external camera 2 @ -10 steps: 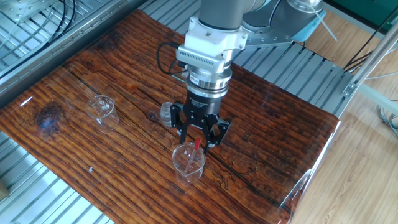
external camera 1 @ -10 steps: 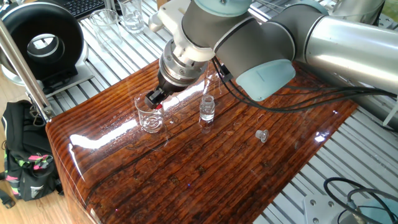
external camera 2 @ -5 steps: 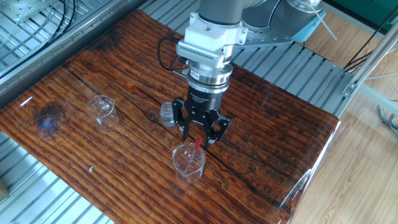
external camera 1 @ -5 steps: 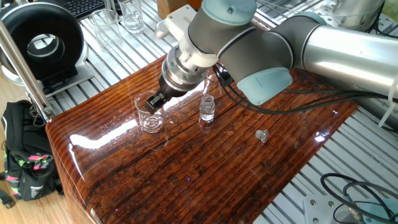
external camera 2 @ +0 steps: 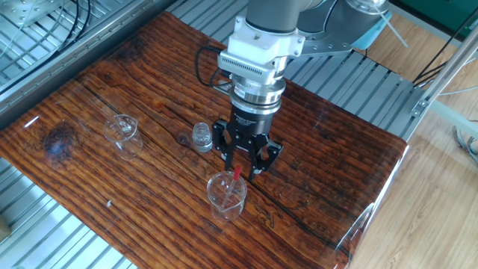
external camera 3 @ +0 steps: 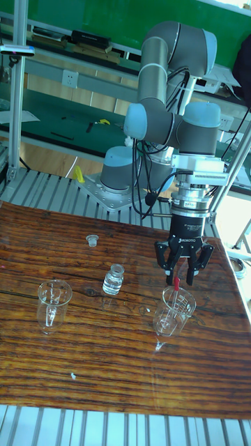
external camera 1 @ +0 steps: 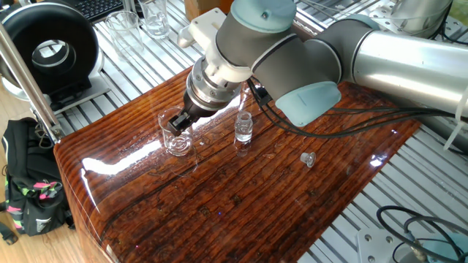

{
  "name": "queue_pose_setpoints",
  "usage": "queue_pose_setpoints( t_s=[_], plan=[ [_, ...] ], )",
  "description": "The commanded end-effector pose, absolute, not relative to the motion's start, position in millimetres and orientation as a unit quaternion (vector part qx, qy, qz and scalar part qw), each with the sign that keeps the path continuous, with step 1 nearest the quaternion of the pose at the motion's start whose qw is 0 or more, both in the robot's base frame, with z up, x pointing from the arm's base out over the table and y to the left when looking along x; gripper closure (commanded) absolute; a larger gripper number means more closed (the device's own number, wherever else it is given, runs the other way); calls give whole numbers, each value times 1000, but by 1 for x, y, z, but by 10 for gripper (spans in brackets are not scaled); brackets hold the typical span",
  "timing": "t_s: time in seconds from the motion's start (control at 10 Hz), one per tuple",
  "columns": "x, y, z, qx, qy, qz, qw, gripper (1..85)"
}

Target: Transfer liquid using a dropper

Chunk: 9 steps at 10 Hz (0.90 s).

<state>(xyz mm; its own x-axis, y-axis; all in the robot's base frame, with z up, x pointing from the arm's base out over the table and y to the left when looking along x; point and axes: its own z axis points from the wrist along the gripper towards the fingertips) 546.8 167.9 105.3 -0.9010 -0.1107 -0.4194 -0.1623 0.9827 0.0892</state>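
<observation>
The dropper (external camera 2: 236, 178), a thin clear tube with a red bulb (external camera 3: 177, 283), leans inside a small clear beaker (external camera 2: 226, 198) near the table's front edge. My gripper (external camera 2: 244, 164) hangs just above that beaker (external camera 3: 174, 311), open, its fingers spread on either side of the red bulb without closing on it. In one fixed view the gripper (external camera 1: 178, 122) covers the dropper over the beaker (external camera 1: 176, 140). A small clear vial (external camera 2: 202, 136) stands uncapped close beside the beaker. The liquid in the vial is clear and plain to see.
A second clear beaker (external camera 2: 122, 129) stands further along the wooden table (external camera 2: 89, 97). A small clear cap (external camera 3: 90, 240) lies apart from the vial (external camera 3: 113, 279). Glassware (external camera 1: 155, 16) and a black round device (external camera 1: 50, 51) sit off the table's edge.
My gripper has lowered slightly and shifted a little away from the beaker. The dropper stays leaning in the beaker; nothing else moved.
</observation>
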Motion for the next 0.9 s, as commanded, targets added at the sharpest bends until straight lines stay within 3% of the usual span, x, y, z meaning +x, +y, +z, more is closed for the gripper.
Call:
queue_pose_setpoints(
  t_s=[0.0,0.8],
  plan=[
    [549,169,106,-61,972,67,216,390],
    [551,159,105,-65,970,61,227,400]
  ],
)
